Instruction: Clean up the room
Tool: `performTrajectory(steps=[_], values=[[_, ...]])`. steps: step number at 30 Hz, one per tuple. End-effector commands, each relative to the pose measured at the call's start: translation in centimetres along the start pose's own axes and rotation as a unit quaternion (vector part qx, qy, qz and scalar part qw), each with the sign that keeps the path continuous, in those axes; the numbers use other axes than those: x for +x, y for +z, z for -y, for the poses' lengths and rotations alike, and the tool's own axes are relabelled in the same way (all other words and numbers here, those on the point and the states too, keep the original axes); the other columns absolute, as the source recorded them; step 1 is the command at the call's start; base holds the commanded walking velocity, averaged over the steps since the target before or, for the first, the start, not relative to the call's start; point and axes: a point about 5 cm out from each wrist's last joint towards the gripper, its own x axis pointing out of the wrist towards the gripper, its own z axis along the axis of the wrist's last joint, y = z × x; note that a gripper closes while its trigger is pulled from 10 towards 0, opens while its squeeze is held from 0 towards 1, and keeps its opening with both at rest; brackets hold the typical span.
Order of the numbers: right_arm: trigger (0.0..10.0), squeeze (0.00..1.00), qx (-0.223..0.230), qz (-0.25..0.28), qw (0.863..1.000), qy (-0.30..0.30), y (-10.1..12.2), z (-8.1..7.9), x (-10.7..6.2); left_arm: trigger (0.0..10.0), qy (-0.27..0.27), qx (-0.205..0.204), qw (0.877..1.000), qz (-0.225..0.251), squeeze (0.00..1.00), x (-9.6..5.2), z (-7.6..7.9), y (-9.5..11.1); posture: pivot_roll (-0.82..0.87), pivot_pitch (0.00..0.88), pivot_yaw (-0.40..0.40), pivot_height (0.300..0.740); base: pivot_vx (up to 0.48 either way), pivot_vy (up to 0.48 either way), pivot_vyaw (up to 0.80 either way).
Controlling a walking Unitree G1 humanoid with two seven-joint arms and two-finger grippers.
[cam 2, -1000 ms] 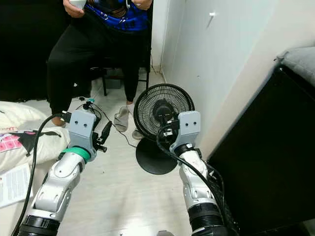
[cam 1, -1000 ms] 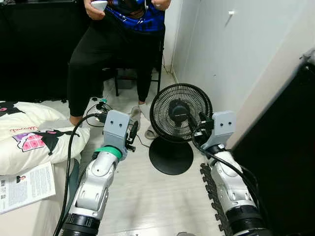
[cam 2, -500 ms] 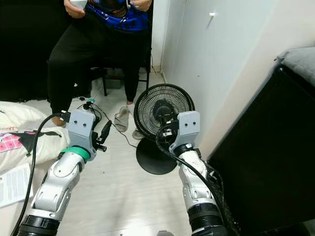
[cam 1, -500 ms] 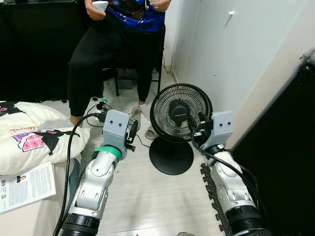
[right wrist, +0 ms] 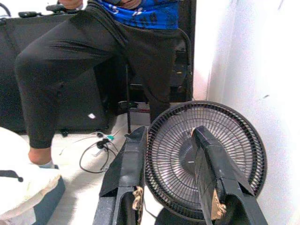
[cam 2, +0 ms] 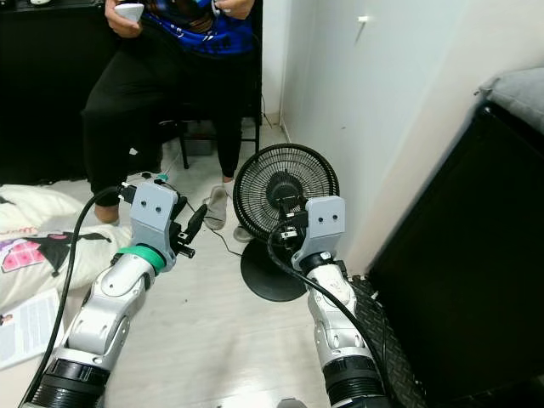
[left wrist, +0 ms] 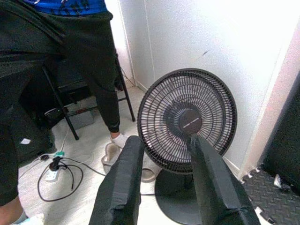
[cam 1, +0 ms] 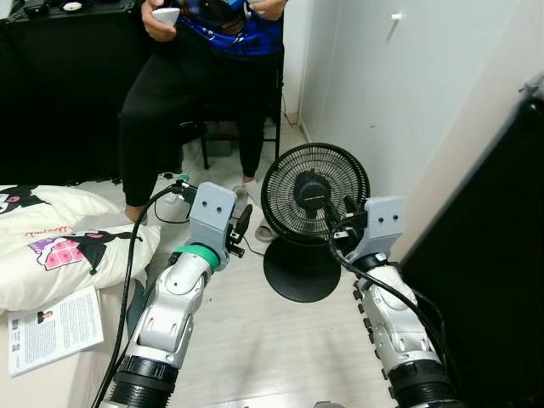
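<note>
Now | left pincer (left wrist: 161,183) spread; right pincer (right wrist: 171,178) spread | both facing fan (cam 1: 314,194)

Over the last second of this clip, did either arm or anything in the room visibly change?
The left end effector has shifted a little up and toward the fan; part of that is the head camera moving, since the whole picture shifted. Nothing was taken hold of or let go. The right end effector stays raised before the fan, both stay open, and the fan, pillow and seated person are as before.

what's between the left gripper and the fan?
Bare floor, in the left eye view: left gripper, fingers open, is apart from the fan; a thin cord trails below.
</note>
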Motion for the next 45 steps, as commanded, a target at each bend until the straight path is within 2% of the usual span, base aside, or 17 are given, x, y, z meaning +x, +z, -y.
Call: performTrajectory(steps=[1, 12, 45], values=[[10.0, 0.0, 0.0, -0.001, 1.0, 0.0, -0.15, -0.03, -0.19, 10.0, 0.005, -0.002, 1.0, -0.01, 0.0, -0.07, -0.2, -0.59, -0.12, 0.0, 0.07, 0.74, 0.0, 0.0, 0.0], [10.0, 0.0, -0.001, -0.001, 1.0, 0.006, -0.18, -0.42, 0.0, 10.0, 0.013, -0.004, 1.0, -0.009, 0.0, -0.27, -0.59, -0.71, -0.11, 0.0, 0.063, 0.74, -0.093, 0.0, 0.0], [10.0, 0.0, -0.002, -0.005, 1.0, 0.001, -0.29, 0.0, -0.12, 10.0, 0.02, -0.008, 1.0, -0.009, 0.0, -0.23, -0.4, -0.66, -0.11, 0.007, 0.059, 0.74, -0.365, 0.0, 0.0]])
